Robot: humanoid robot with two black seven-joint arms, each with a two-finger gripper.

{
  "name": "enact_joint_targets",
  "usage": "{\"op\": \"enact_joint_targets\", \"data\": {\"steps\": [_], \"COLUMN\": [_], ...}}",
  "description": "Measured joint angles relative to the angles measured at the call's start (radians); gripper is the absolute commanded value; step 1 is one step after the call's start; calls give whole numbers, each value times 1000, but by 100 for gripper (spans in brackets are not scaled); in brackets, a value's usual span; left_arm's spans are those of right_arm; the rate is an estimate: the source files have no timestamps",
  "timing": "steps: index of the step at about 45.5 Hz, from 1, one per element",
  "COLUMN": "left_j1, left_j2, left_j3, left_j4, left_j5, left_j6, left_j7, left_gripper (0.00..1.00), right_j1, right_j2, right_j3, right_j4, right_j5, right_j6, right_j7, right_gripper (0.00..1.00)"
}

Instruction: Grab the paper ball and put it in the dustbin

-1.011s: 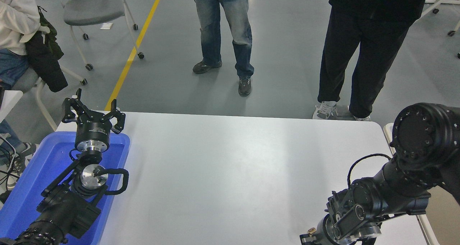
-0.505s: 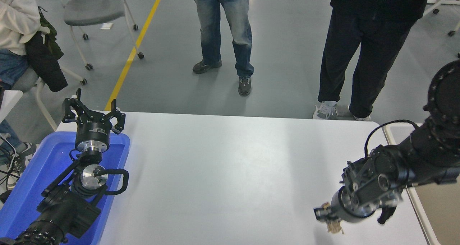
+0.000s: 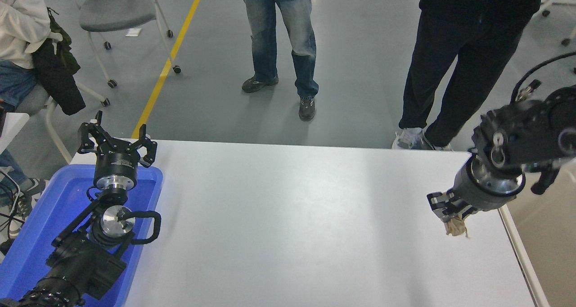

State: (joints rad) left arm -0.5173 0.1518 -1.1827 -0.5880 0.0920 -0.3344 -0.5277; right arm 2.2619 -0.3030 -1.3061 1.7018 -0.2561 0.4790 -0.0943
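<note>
Right gripper (image 3: 451,213) jaws clamp the paper ball (image 3: 456,228) above the table (image 3: 288,217); left gripper (image 3: 117,144) jaws spread, empty.

Both arms are black with ribbed joints. The left arm (image 3: 85,248) has bare silver discs and a looped black cable. The right arm (image 3: 522,140) has a silver wrist collar, screws and a black cable.

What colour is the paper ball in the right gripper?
Tan-beige with darker brown creases; the paper ball shows in the head view, under the right gripper.
</note>
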Motion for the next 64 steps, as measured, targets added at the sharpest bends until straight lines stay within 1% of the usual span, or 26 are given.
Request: {"op": "enact_joint_targets", "data": {"steps": [8,17,22,23,25,27,32,38,47,48,55,59,64], "left_j1": [0,0,0,0,0,0,1,0,0,0,0,0,0], "left_j2": [0,0,0,0,0,0,0,0,0,0,0,0,0], "left_j3": [0,0,0,0,0,0,0,0,0,0,0,0,0], "left_j4": [0,0,0,0,0,0,0,0,0,0,1,0,0], "left_j5": [0,0,0,0,0,0,0,0,0,0,0,0,0], "left_j6": [0,0,0,0,0,0,0,0,0,0,0,0,0], "left_j7": [0,0,0,0,0,0,0,0,0,0,0,0,0], "left_gripper": [99,99,99,99,99,99,99,99,99,99,99,99,99], "right_j1": [100,155,173,178,180,182,179,139,-45,-99,-299,-437,-571], "right_j2": [-25,-50,-99,-127,-142,-181,-279,-402,-562,-586,-634,-639,-630], "right_j3": [-17,-41,-60,-66,-68,-73,-78,-58,99,146,307,416,523], "right_j4": [1,-13,-49,-70,-83,-111,-177,-254,-382,-413,-535,-640,-762], "right_j5": [-25,-40,-47,-49,-49,-50,-49,-45,-39,-38,-5,51,123], "right_j6": [95,126,123,116,109,88,15,-120,-371,-421,-565,-644,-699], "right_j7": [0,-2,-5,-7,-8,-9,-11,-13,-14,-14,-14,-14,-14], "right_gripper": [0,0,0,0,0,0,0,0,0,0,0,0,0]}}
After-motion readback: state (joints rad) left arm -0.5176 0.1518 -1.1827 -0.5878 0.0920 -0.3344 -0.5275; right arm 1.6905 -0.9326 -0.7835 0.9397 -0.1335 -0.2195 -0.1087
